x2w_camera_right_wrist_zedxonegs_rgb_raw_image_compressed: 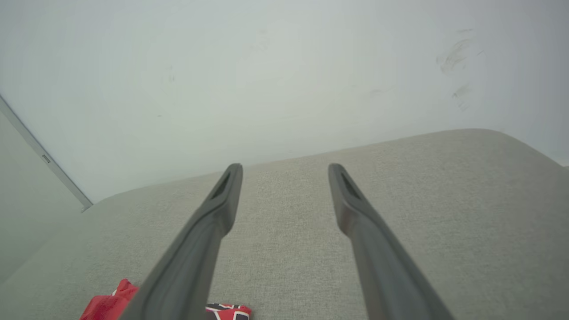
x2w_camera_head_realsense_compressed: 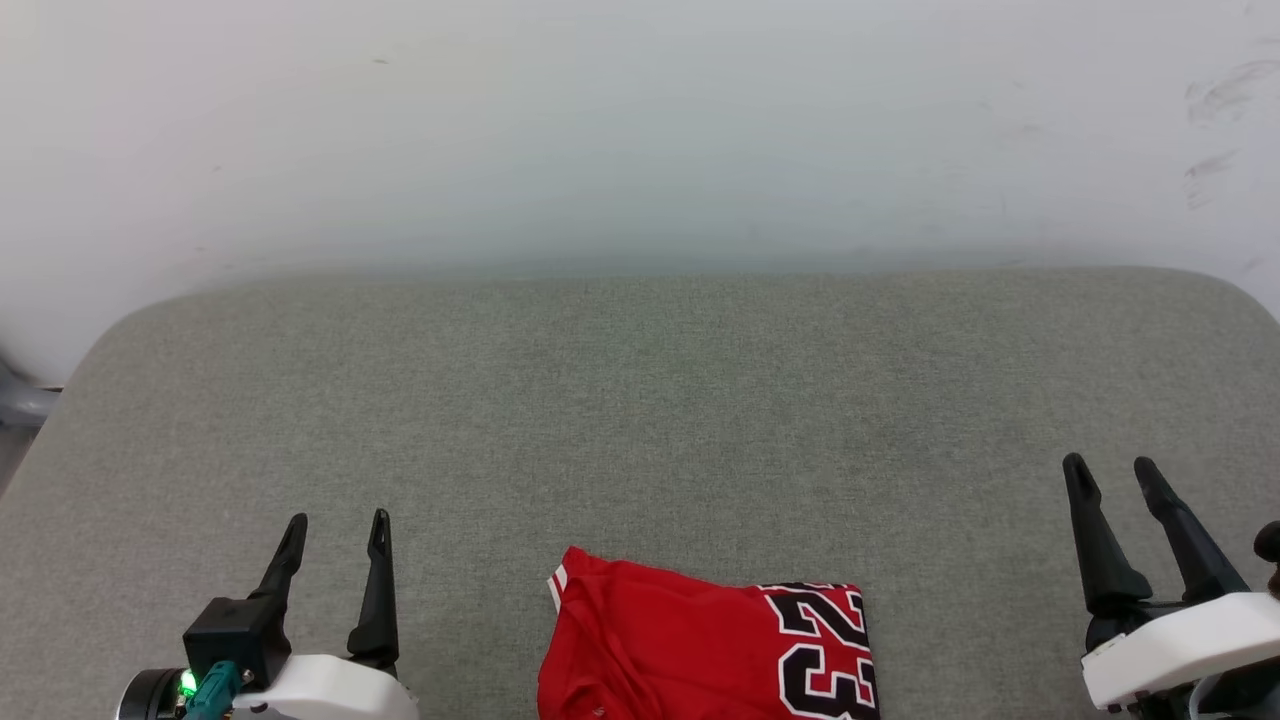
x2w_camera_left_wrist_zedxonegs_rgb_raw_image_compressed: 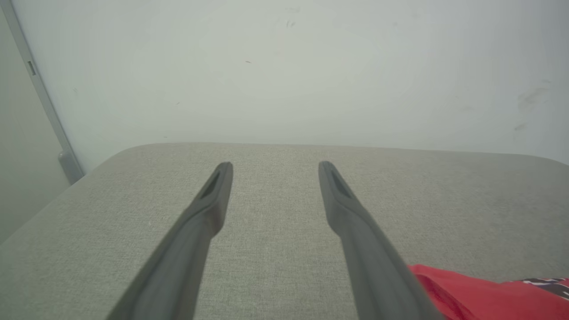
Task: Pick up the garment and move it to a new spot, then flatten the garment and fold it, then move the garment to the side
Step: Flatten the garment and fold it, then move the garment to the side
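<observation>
The garment (x2w_camera_head_realsense_compressed: 700, 650) is a red jersey folded into a compact rectangle at the near middle of the grey padded surface, its black "23" print facing up on its right part and a striped trim at its far left corner. Its near part runs off the bottom of the head view. My left gripper (x2w_camera_head_realsense_compressed: 336, 526) stands open to the garment's left, apart from it, with nothing between its fingers. My right gripper (x2w_camera_head_realsense_compressed: 1110, 468) is open well to the garment's right. A red edge of the garment (x2w_camera_left_wrist_zedxonegs_rgb_raw_image_compressed: 484, 293) lies beside the left gripper (x2w_camera_left_wrist_zedxonegs_rgb_raw_image_compressed: 274, 166). Behind the right gripper (x2w_camera_right_wrist_zedxonegs_rgb_raw_image_compressed: 284, 168), red cloth (x2w_camera_right_wrist_zedxonegs_rgb_raw_image_compressed: 106, 304) peeks out.
The grey fabric surface (x2w_camera_head_realsense_compressed: 640, 400) spreads wide beyond the garment, with rounded far corners. A pale wall (x2w_camera_head_realsense_compressed: 640, 130) with a few scuff marks rises right behind it. A grey post (x2w_camera_left_wrist_zedxonegs_rgb_raw_image_compressed: 44, 102) stands off the surface's left side.
</observation>
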Available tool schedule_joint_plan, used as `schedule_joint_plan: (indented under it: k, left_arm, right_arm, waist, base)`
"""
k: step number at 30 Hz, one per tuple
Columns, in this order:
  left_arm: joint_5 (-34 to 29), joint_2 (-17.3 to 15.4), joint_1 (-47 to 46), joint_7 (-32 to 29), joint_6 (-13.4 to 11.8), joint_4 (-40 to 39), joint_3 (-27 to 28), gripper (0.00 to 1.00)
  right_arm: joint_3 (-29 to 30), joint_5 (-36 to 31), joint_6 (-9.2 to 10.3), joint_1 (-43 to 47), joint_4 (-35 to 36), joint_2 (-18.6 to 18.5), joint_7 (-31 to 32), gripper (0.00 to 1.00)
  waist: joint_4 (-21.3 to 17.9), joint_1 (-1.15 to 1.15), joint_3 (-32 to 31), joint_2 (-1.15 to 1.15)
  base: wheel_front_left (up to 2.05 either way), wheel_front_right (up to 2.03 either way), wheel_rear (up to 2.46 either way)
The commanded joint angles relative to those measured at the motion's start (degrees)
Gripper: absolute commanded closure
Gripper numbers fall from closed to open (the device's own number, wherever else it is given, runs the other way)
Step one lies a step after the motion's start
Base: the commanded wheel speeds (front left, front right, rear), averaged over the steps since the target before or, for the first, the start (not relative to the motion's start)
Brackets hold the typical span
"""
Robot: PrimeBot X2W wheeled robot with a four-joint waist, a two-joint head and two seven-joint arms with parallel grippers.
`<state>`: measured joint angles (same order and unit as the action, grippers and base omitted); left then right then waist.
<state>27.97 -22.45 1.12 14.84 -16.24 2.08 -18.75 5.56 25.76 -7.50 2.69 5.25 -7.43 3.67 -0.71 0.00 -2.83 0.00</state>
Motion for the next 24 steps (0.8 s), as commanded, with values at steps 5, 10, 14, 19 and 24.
schedule_joint_plan:
  k: [5,10,14,19,24]
  left_arm:
    - [-0.22,-0.21,1.35,0.33,-0.26,1.05,0.49,0.0]
    - [-0.43,0.1,2.66,0.38,-0.17,2.21,0.5,0.0]
    - [-0.55,0.44,3.46,0.42,0.2,3.21,0.41,0.0]
    - [-0.84,0.72,3.69,0.44,0.42,3.85,0.69,0.0]
    - [-1.11,1.0,3.48,0.46,0.71,4.0,1.19,0.0]
  right_arm:
    - [-1.28,-7.78,0.03,2.7,2.01,0.58,-2.18,0.0]
    - [-2.22,-11.69,0.03,4.9,2.52,1.01,-2.99,0.0]
    - [-2.42,-12.93,0.03,6.37,2.97,1.64,-2.85,0.0]
    - [-2.63,-12.88,0.03,7.17,3.43,1.91,-2.26,0.0]
    - [-2.89,-12.98,0.03,7.33,3.91,1.94,-1.76,0.0]
  waist:
    - [-0.43,0.0,-1.18,0.0]
    - [-0.62,0.0,-2.23,0.0]
    - [-0.78,0.0,-2.72,0.0]
    - [-0.95,0.0,-2.76,0.0]
    - [-1.01,0.0,-2.67,0.0]
  base:
    - [0.0,0.0,0.0]
    - [0.0,0.0,0.0]
    - [0.0,0.0,0.0]
    - [0.0,0.0,0.0]
    - [0.0,0.0,0.0]
